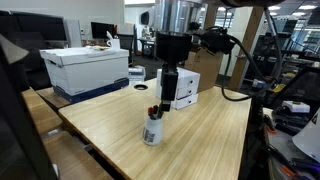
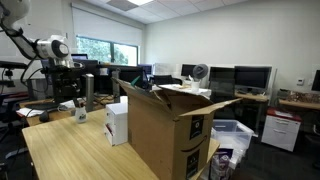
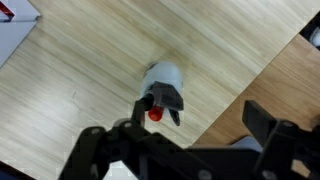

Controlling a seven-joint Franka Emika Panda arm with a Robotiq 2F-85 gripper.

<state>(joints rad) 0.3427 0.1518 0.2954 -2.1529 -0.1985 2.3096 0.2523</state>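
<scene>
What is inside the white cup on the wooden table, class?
The white cup holds a red-capped marker and dark markers, all sticking out of the top. Their lower ends and the cup's bottom are hidden by its wall.

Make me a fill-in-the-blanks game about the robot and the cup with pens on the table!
The gripper hangs above the cup with its jaws ___.
The cup stands on a ___ table.
One marker in the cup has a ___ cap.
Missing words: open, wooden, red.
</scene>
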